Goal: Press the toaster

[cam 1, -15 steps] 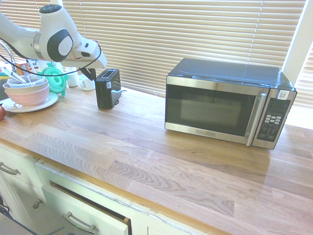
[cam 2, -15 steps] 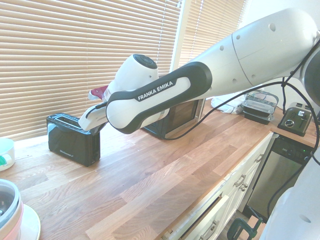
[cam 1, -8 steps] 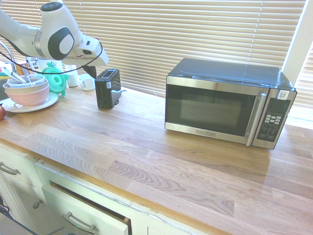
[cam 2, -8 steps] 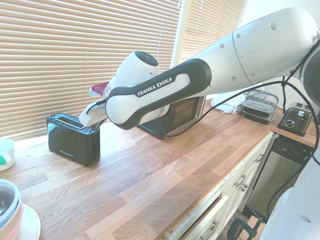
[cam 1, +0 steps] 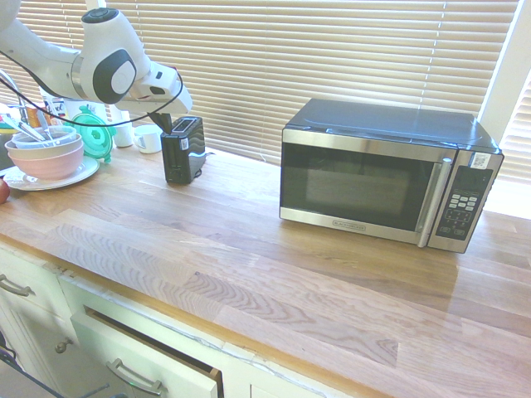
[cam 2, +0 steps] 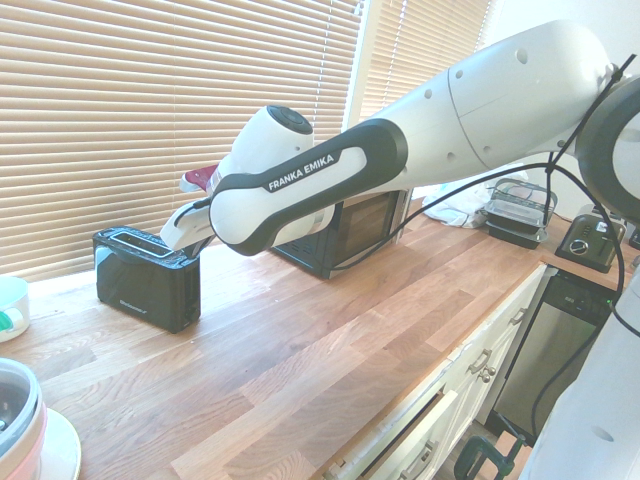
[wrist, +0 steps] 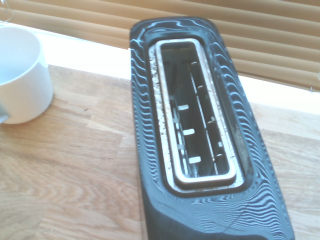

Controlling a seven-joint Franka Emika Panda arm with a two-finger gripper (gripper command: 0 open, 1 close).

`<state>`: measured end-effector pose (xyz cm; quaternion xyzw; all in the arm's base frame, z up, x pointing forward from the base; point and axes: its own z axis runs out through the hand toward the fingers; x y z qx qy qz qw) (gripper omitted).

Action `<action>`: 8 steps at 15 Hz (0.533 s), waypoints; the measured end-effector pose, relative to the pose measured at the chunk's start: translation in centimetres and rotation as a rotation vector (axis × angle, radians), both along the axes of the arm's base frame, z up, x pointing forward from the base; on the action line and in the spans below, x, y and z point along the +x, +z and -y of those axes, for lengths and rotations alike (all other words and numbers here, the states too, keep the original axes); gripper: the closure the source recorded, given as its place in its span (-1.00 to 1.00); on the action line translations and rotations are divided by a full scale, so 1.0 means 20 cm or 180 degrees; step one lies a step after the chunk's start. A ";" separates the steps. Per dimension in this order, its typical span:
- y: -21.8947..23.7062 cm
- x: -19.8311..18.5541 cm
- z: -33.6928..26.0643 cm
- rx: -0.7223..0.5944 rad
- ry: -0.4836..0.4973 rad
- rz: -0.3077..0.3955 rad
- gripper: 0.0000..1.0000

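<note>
I've got the tool (cam 1: 166, 124) hanging just above the near end of the toaster (cam 1: 183, 149), by the end face; fingers are pressed together, and I can't tell if they touch the toaster. Wrist cam looks straight down into the toaster (wrist: 200, 135): one long slot with a silvery rim, wire guides inside, black casing around it. The toaster (cam 2: 147, 277) stands upright on the wooden surface (cam 1: 249, 249) close to the window blinds (cam 1: 332, 50), long axis running away from the blinds in the first outside view. A white mug (wrist: 20, 75) sits just beside it on the surface, apart from it. Further along that side I see stacked bowls on a plate (cam 1: 46, 157) and a teal item (cam 1: 95, 133). The microwave (cam 1: 386, 174) sits well apart from the toaster, on the opposite side.
</note>
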<state>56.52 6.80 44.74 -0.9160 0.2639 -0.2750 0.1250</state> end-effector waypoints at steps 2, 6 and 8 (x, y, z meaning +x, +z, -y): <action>-0.02 0.00 0.00 -0.0002 0.0007 -0.0019 1.00; -0.07 0.02 -0.02 -0.0007 0.0025 -0.0055 1.00; -0.10 0.02 -0.02 -0.0007 0.0034 -0.0081 1.00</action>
